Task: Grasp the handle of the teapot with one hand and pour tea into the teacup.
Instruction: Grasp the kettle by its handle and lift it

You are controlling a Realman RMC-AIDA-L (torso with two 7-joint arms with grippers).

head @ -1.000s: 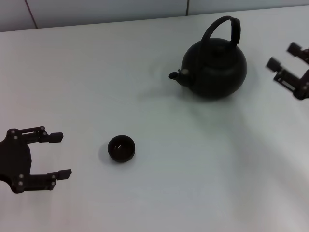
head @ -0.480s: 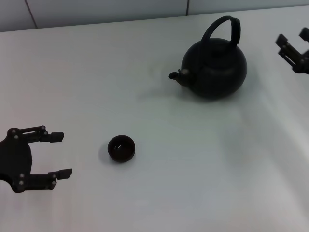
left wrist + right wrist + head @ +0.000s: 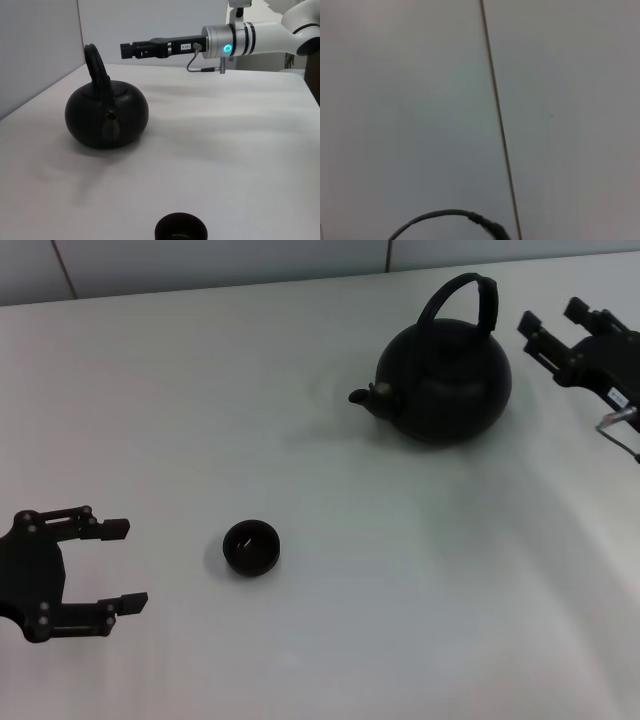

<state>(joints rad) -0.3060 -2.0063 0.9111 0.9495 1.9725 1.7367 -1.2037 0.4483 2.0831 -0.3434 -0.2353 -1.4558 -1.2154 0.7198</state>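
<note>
the right gripper (image 3: 548, 322) hovers at 3 o'clock of the teapot (image 3: 445, 380), level with its handle (image 3: 470, 300), jaws apart and empty, touching nothing. the left gripper (image 3: 120, 565) rests at 9 o'clock of the teacup (image 3: 250, 547), jaws wide apart, empty. the teapot is round, matte black, with a stubby spout pointing to 9 o'clock and an arched hoop. the tiny bowl-like cup sits at its 7 o'clock on a smooth white table (image 3: 400, 590).

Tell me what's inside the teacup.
The teacup looks dark inside, with only a faint glint in the head view; whether it holds tea cannot be told. In the left wrist view only its rim shows, so its bottom is hidden.
</note>
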